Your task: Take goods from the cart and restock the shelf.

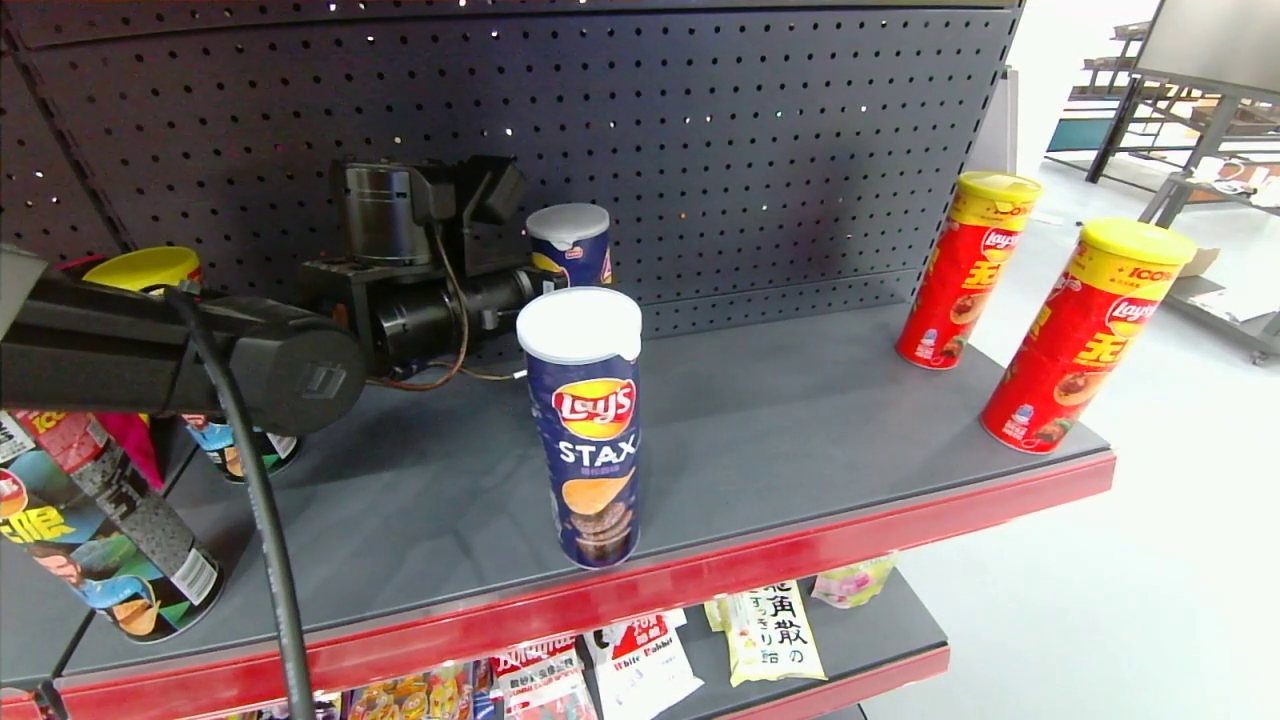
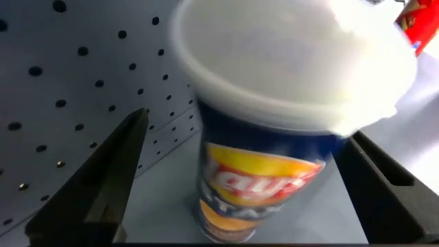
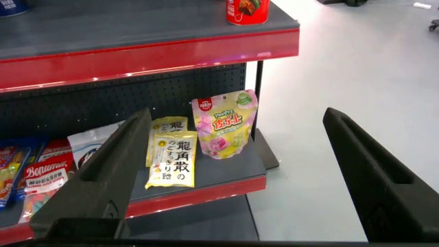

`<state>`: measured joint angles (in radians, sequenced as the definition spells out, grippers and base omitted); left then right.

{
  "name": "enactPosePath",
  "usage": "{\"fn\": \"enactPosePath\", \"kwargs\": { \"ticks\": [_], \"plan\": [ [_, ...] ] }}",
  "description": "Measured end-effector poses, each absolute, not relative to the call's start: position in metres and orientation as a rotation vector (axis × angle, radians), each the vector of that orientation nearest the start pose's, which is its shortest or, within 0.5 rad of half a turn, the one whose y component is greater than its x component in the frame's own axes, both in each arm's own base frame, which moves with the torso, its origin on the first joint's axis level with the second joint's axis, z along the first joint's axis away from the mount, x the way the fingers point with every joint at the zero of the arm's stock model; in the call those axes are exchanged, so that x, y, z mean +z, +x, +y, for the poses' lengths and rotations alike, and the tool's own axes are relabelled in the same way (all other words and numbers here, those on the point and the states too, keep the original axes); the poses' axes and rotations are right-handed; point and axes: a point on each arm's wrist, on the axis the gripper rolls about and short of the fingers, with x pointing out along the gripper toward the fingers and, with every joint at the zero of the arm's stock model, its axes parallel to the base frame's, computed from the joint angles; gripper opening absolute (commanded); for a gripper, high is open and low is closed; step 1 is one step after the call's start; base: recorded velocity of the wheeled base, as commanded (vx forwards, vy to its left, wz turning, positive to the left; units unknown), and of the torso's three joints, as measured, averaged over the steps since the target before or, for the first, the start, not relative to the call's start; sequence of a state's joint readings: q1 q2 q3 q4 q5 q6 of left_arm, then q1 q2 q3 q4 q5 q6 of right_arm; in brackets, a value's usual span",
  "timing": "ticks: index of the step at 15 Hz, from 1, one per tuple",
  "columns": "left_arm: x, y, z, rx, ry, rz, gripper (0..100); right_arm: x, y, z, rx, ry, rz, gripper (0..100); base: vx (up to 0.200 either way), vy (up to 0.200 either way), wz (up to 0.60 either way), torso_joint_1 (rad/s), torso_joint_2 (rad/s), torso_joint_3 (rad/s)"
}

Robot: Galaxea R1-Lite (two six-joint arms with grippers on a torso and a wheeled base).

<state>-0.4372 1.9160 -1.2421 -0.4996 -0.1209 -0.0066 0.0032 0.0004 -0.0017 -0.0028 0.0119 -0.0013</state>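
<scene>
A store shelf has a grey deck, a red front edge and a dark pegboard behind it. The left arm lies along the shelf from the left. The left tool sits at the back of the shelf, with its fingers spread wide on either side of the back blue can, which has a white lid. This can stands upright on the shelf just beside the pegboard. Neither finger appears to touch it, so the tool is released, not gripping.

The front blue can stands upright near the shelf's edge, just in front of the left tool. Well apart to the right stand a red can and, nearer the corner, a second red can, both with yellow lids.

The right tool hangs lower down with its fingers spread and nothing in them. It faces the snack bags on the lower shelf.

The step in hand looks like placing the back blue can, which already appears to be set down. The next move calls for drawing the left tool out along the shelf, with the fingers kept off the can and the arm kept off the front blue can. After that, it would go to the cart for more goods.
</scene>
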Motion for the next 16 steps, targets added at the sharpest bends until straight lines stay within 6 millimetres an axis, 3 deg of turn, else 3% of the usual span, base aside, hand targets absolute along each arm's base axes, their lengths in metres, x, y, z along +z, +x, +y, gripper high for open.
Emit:
{"fn": "enactPosePath", "kwargs": {
  "ticks": [11,16],
  "plan": [
    [0.222,0.291,-0.130,-0.532,0.029,0.210,100,0.076,-0.023,0.000,0.014,-0.001,-0.004,100,0.000,0.000,0.00,0.000,0.00,0.000],
    [0.234,0.239,-0.106,-0.529,0.038,0.252,100,0.076,-0.023,0.000,0.015,-0.001,-0.004,100,0.000,0.000,0.00,0.000,0.00,0.000]
  ]
}}
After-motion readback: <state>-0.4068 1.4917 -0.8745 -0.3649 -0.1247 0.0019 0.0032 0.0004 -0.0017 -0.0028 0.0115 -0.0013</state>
